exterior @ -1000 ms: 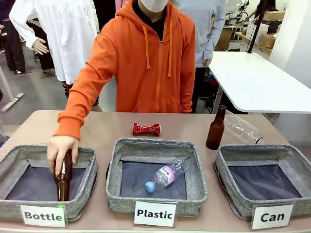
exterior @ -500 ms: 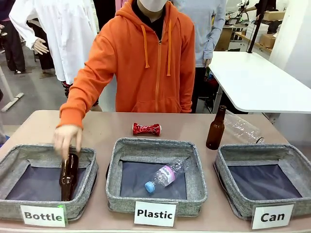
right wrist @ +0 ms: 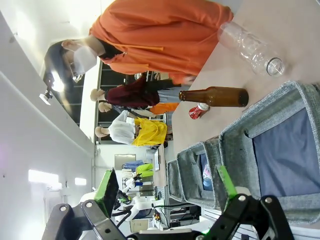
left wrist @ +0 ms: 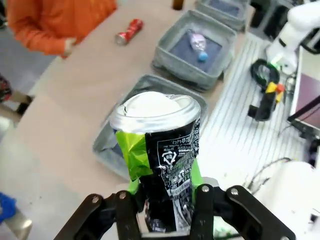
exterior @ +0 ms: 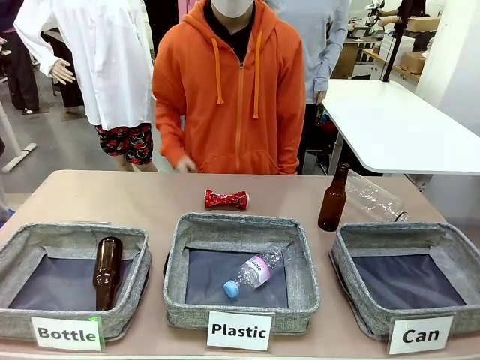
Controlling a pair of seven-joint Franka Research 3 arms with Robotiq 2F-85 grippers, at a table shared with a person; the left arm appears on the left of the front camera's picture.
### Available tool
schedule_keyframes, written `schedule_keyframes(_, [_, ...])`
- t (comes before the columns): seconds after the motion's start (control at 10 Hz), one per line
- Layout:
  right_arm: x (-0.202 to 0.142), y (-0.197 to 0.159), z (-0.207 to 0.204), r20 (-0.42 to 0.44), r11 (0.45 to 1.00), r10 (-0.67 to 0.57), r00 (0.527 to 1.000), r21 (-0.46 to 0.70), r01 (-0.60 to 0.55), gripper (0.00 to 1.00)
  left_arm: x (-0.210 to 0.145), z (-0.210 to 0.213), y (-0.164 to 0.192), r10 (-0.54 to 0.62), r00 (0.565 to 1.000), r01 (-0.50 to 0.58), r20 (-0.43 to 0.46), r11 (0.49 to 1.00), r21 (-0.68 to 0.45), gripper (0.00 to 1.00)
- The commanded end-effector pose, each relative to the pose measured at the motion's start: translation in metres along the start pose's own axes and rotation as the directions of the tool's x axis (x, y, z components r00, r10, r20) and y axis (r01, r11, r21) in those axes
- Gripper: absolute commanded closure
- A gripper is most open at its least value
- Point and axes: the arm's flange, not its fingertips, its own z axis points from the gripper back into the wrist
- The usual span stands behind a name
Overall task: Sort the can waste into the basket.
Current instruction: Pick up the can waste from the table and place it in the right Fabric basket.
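Pinching silver can [left wrist: 161, 145] in left claw [left wrist: 165, 187].

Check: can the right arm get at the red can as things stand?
Probably yes. The right gripper is open and empty; the red can lies uncovered on the table, the person's hand apart from it. The upright brown bottle stands on that side, so coming down from above looks safer.

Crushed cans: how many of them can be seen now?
2. The red can lies on the table beyond the Plastic basket; the silver-grey can with dark print is clamped in the left gripper. Others may be hidden.
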Motion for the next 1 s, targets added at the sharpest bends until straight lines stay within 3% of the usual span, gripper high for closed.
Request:
schedule_keyframes(0.0, [0.003,0.002,0.000,0.010,1.000,0.021,1.000,0.022,-0.021,0.00,0.066,-0.054,0.006,-0.087,0.984,0.073,-0.156,0.993,-0.094,0.60])
schedule_keyframes(0.1, [0.003,0.002,0.000,0.010,1.000,0.021,1.000,0.022,-0.021,0.00,0.101,-0.096,0.002,-0.146,0.964,0.121,-0.223,0.985,-0.124,0.60])
schedule_keyframes(0.3, [0.000,0.000,0.000,0.000,1.000,0.000,1.000,0.000,0.000,0.00,0.180,-0.198,-0.011,-0.284,0.920,0.248,-0.268,0.955,-0.161,0.60])
schedule_keyframes(0.4, [-0.014,0.013,0.006,-0.073,0.989,0.003,0.997,-0.147,-0.014,0.00,0.226,-0.261,-0.020,-0.363,0.903,0.328,-0.229,0.928,-0.178,0.60])
schedule_keyframes(0.6, [-0.031,0.030,0.029,-0.177,0.962,0.036,0.984,-0.262,-0.082,0.00,0.298,-0.362,-0.046,-0.451,0.882,0.427,-0.136,0.888,-0.170,0.60])
schedule_keyframes(0.8, [-0.022,0.043,0.071,-0.108,0.930,0.110,0.988,-0.341,-0.140,0.00,0.358,-0.451,-0.085,-0.497,0.867,0.479,0.042,0.805,-0.350,0.60])
schedule_keyframes(0.9, [-0.014,0.047,0.102,-0.045,0.925,0.144,0.989,-0.350,-0.151,0.00,0.382,-0.496,-0.119,-0.535,0.839,0.530,0.100,0.761,-0.373,0.60])
